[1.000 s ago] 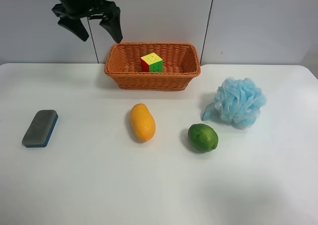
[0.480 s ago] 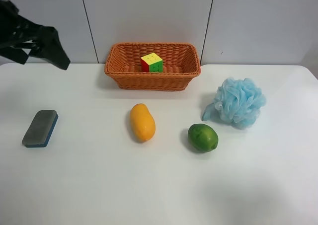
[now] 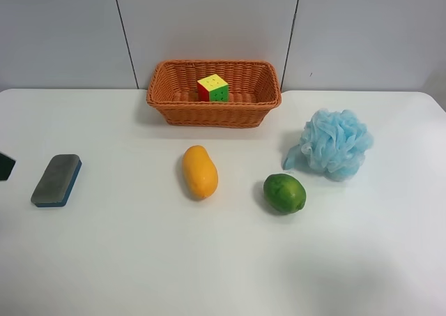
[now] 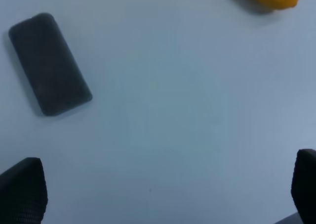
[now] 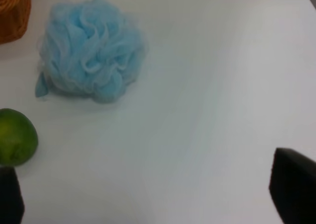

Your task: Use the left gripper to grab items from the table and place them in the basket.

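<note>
High view overlooks the table (image 3: 139, 260); wrist views look down close, sharing its items.

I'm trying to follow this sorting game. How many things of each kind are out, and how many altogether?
Fruits: 2, mango and green fruit
Puzzle cubes: 1
Bath poufs: 1
Erasers: 1
Baskets: 1
Total: 6

The left gripper (image 4: 163, 194) shows two black fingertips (image 4: 22, 189) with a finely ribbed, textured surface and rounded corners. The right gripper (image 5: 148, 197) shows two plain matte black fingertips (image 5: 294, 184), blurred, with blunt squared ends. In the high view only a small dark sliver of arm (image 3: 5, 166) shows, black with a greenish tint.
</note>
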You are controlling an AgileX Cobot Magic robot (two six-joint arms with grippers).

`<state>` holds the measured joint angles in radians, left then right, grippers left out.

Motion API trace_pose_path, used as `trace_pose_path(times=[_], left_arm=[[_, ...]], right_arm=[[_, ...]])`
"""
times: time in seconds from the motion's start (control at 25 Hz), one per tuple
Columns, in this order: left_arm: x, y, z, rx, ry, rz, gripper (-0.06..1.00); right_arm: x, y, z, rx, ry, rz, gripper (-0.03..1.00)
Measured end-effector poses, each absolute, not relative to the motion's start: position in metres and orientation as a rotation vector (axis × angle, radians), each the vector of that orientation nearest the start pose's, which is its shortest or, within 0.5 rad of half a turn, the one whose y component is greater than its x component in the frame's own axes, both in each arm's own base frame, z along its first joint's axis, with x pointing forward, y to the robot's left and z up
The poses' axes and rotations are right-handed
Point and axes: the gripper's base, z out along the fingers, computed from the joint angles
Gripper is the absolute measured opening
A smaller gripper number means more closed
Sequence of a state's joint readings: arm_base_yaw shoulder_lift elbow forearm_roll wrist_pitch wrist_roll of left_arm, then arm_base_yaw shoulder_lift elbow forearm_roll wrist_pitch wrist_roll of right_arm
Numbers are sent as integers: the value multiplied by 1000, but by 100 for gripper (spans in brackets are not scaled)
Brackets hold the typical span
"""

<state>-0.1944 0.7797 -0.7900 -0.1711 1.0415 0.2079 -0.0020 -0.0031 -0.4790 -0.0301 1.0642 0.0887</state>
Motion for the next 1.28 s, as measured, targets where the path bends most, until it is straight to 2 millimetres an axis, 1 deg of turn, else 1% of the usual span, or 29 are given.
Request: trace_pose_path(times=[0.08,0.28,0.44,0.64,1.12,1.28], left_arm=[[107,-32,317,436,2447,-198,99],[67,-19,308,329,2337,-144,99],[44,-14,297,250,2265,-102,99],[28,-12,281,209,2229,-76,99],[-5,-12,282,208,2030,-49,99],[-9,-12,282,209,2012,-47,99]], right_arm=[[-3,-2,271,95,2063,17,99],[-3,-2,271,95,2063,17,99],[-3,-2,271,95,2063,17,99],[-3,-2,271,95,2063,17,99],[-3,-2,271,95,2063,17,99],[-3,-2,271,95,2063,17,99]])
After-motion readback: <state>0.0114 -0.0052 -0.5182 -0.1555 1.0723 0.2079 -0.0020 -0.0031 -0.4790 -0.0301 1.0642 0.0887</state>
